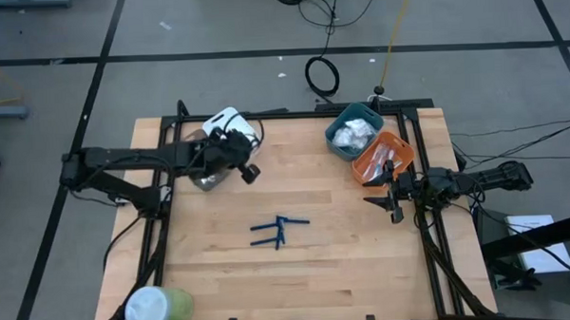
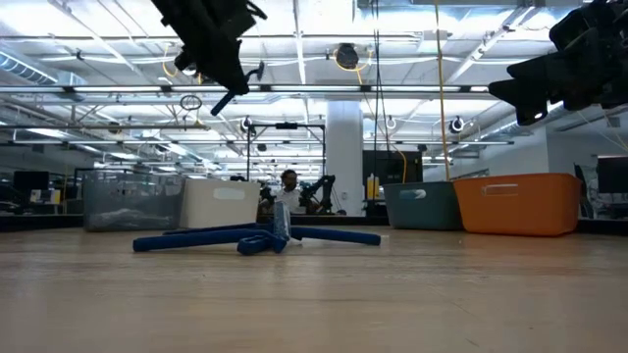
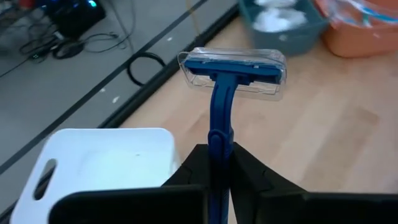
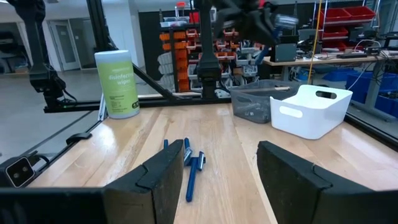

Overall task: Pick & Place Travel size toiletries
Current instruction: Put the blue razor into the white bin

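My left gripper hangs high over the table's far left, beside the white bin, shut on a dark blue razor whose head wears a clear cover. In the low view this gripper is well above the tabletop. Several more blue razors lie flat in a loose cluster at the table's middle, also seen in the low view as blue razors. My right gripper waits at the right edge, open, with nothing between its fingers. My left gripper pinches the razor's blue handle between its two fingers. The fingers slant downward toward the table's right and lie along the handle. The covered head sticks out past the fingertips, and the razor is lifted clear of the table.
A clear bin sits under the left arm next to the white bin. A teal bin and an orange bin stand at the far right. A green white-lidded canister stands at the near left corner.
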`<state>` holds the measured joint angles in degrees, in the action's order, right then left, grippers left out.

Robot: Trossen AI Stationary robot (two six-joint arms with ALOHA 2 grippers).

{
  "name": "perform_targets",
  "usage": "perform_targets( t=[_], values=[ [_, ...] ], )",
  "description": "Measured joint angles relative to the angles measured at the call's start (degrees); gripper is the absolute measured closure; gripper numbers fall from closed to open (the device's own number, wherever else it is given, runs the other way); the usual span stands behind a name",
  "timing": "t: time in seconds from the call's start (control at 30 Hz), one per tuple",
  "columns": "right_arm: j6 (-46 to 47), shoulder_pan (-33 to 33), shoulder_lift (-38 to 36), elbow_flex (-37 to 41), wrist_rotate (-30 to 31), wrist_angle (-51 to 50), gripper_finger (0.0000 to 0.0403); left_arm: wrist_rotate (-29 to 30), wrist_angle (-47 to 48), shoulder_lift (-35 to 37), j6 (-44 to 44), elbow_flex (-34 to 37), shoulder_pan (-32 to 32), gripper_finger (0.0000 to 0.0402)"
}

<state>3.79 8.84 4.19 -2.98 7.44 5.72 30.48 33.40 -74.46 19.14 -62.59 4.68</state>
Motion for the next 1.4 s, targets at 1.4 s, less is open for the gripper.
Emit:
perform_targets(
  t=[1.4],
  values=[
    [0.0,0.0,0.0,0.0,0.0,0.0,0.0211,-12.4,-0.5,-16.1,5.4,0.0,32.5,0.0355]
  ],
)
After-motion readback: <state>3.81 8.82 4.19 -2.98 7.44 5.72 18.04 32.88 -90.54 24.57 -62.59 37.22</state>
